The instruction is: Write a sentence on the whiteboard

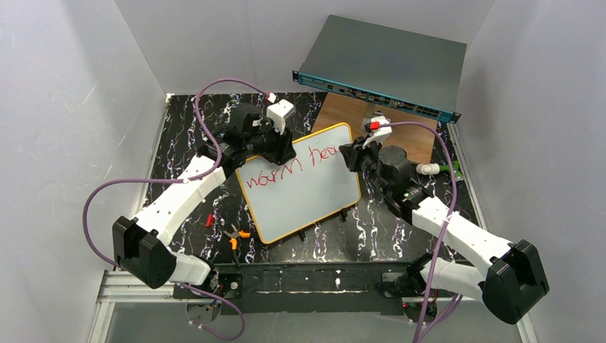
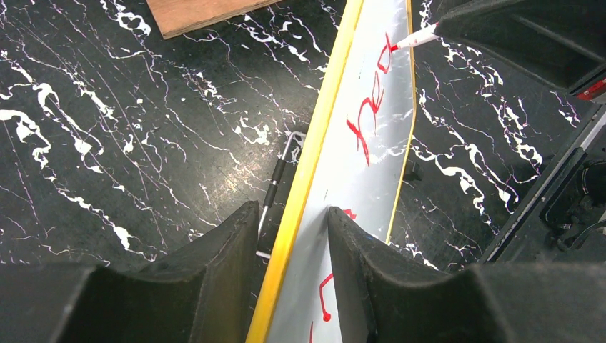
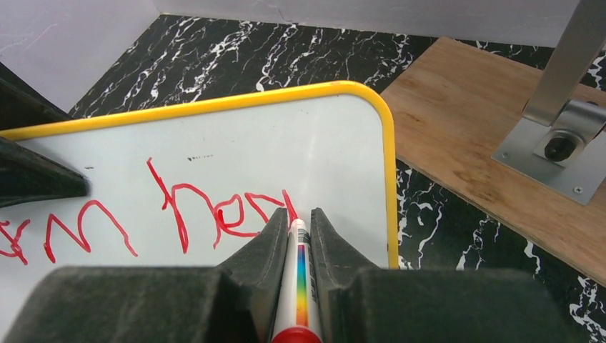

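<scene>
Black right hand (image 3: 294, 218) is clenching the marker (image 3: 299, 279), tip at the whiteboard (image 1: 307, 196) held tilted up mid table (image 1: 179, 136). The left hand (image 2: 291, 211) is grasping its far-left yellow rim. Risks I'm seeing: pen pressure shifting the board and smearing the sentence (image 3: 223, 218); room is looking tight at the right edge. Counting: two hands, one marker, one whiteboard, one written line.

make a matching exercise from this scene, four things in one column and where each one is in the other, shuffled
Things
1. whiteboard
2. marker
3. rack-mount box
4. orange-handled pliers

Places
a. pinched between the right fingers
b. lying on the black table beside the whiteboard's near left corner
c. edge clamped between the left fingers
d. farthest from the arm bases, teal front facing them

Pairs: 1-c, 2-a, 3-d, 4-b
</scene>
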You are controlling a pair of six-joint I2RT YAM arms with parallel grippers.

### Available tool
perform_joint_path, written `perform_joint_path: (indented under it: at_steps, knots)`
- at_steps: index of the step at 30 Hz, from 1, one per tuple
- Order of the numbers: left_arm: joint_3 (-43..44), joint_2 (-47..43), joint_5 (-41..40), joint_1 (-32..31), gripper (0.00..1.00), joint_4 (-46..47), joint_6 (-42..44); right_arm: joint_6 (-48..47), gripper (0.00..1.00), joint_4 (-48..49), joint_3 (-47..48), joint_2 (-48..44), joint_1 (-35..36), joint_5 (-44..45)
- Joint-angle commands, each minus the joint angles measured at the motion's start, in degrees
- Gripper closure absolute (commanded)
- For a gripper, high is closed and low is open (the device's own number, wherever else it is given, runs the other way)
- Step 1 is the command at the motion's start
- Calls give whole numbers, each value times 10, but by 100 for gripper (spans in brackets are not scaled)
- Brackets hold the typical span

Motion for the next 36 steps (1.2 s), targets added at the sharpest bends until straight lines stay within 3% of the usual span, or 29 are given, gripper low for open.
perform_joint_path:
  at_steps: [1, 22, 36]
  knots:
    - [24, -22, 10, 0, 100, 24, 7, -3, 99, -5, -10, -19, -1, 16]
    - [28, -16, 11, 0, 100, 30, 4, -37, 99, -29, 43, -52, -1, 7]
    - [24, -20, 12, 0, 100, 27, 5, -47, 99, -5, 81, -2, -2, 21]
